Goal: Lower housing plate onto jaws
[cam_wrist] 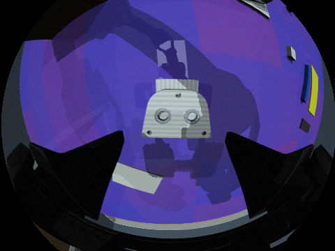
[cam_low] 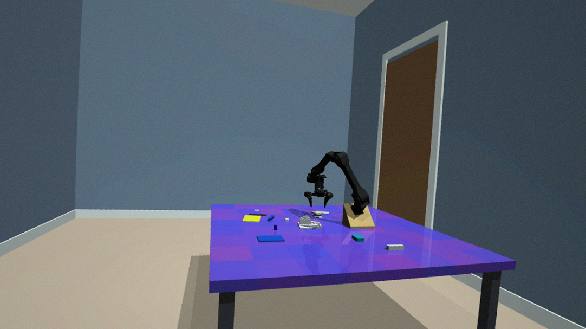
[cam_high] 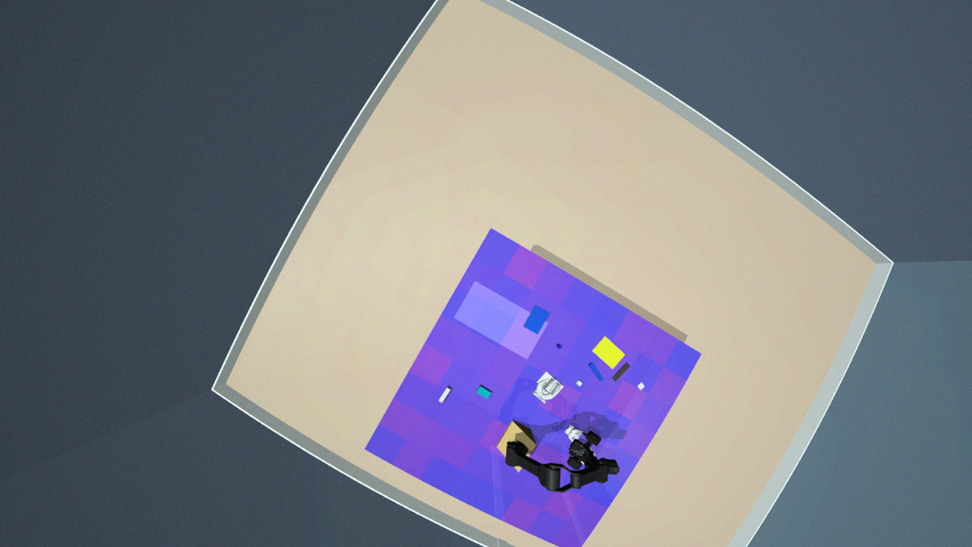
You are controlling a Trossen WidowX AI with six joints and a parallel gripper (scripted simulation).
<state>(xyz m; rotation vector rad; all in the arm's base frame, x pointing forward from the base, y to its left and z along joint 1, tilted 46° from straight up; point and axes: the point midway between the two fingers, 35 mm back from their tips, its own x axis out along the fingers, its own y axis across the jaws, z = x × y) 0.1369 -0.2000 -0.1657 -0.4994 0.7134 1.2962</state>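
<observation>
Item: pale plate with two ringed holes, presumably the housing plate; centre of the wrist frame, lower right of the top frame.
Item: black gripper, fingers spread, nothing between them; poised above, likely to straddle the plate for a grasp.
Item: white assembly, lower centre of the top frame, apart from the plate; probably its destination, which leaves the housing unplaced.

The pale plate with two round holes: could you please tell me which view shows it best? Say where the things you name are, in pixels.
The wrist view: the plate (cam_high: 573, 431) (cam_low: 316, 213) (cam_wrist: 176, 104) faces the camera, both holes visible. The top view shows it small beside the arm; the exterior, small and nearly edge-on.
</observation>
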